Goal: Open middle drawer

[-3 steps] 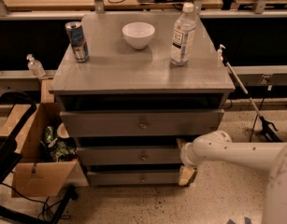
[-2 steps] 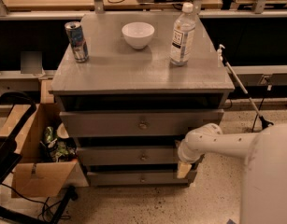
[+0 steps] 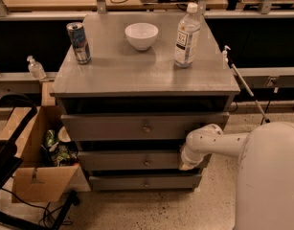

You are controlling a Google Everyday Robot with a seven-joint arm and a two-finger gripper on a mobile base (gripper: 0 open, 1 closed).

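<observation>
The gripper [image 3: 186,164] sits at the right end of the middle drawer [image 3: 122,160], mostly masked by its own white wrist [image 3: 204,143], which also covers that end of the drawer front. Just left of it the drawer's knob [image 3: 147,163] is too small to make out in detail; to its right the robot's body [image 3: 271,176] runs off the frame's edge.

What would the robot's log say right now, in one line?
task: open middle drawer | gripper: at drawer front's right end, away from knob | on top: can, bowl, bottle
</observation>
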